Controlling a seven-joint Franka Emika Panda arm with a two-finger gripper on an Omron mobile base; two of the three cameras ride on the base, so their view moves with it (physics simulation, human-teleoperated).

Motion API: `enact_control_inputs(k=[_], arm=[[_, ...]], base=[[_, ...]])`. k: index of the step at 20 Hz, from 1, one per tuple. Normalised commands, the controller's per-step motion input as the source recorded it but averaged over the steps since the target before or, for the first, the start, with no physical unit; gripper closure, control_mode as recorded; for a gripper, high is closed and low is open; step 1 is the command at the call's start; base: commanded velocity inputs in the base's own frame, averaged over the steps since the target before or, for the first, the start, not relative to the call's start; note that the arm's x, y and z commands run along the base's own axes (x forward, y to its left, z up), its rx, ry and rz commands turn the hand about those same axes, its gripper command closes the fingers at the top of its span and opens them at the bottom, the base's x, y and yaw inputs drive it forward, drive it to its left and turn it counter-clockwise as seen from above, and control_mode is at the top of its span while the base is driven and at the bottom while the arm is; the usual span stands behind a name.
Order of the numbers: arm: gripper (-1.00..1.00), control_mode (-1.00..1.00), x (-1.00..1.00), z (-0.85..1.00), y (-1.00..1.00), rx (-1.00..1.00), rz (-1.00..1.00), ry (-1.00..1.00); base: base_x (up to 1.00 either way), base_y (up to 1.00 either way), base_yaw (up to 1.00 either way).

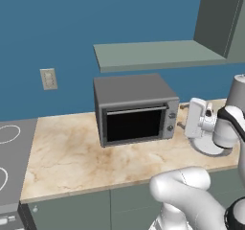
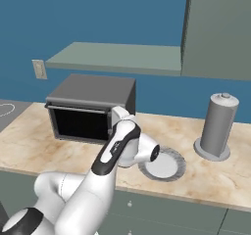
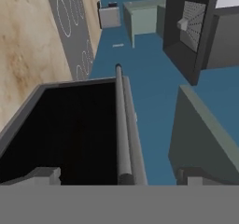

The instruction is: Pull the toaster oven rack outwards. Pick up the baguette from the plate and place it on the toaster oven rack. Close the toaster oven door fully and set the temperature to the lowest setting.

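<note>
The toaster oven [image 1: 136, 110], a boxy grey metal box with a dark inside, sits on the tan marble counter [image 1: 72, 157] under a flat grey-green shelf [image 1: 153, 54]. Its door [image 1: 135, 124], a black glass panel in a grey frame, stands up shut. The thin silver handle bar [image 1: 136, 110] runs along the top edge of the door. A column of small round knobs [image 1: 171, 121] sits at 3 o'clock on the oven's front.

The rack must be behind the shut door, so I cannot see it. The round flat grey plate [image 2: 164, 165] lies on the counter at about 4 o'clock from the oven, partly under the arm. I cannot see the baguette; most of the plate is in plain view and it is empty.

The white robot gripper [image 1: 184, 116] is near the right end of the oven front, close to the knobs. In the hand view the handle bar [image 3: 122, 125] runs straight up from between the two finger tips, which stand wide apart with nothing in them.

I think the job has nearly done. The door is already shut. Only the heat knob must still be turned to lowest.

A tall grey cylinder [image 2: 218, 126] stands far off at 3 o'clock, and a grey stove top [image 1: 12, 162] lies at 9 o'clock.
</note>
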Motion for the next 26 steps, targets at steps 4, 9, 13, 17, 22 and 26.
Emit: enact_control_inputs(k=[4,9,13,17,22,26], arm=[[-1.00,-1.00,0.22,-0.11,0.00,0.00,0.00,0.00],[-1.00,-1.00,0.22,-0.11,-0.01,0.00,0.00,0.00],[-1.00,-1.00,0.11,-0.14,-0.06,0.00,0.00,0.00],[-1.00,-1.00,0.08,-0.12,-0.14,0.00,0.00,0.00],[-1.00,-1.00,0.14,-0.04,-0.01,0.00,0.00,0.00],[-1.00,-1.00,0.18,-0.06,0.00,0.00,0.00,0.00]], base=[[0.00,0.00,0.00],[0.00,0.00,0.00],[0.00,0.00,0.00],[0.00,0.00,0.00],[0.00,0.00,0.00],[0.00,0.00,0.00]])
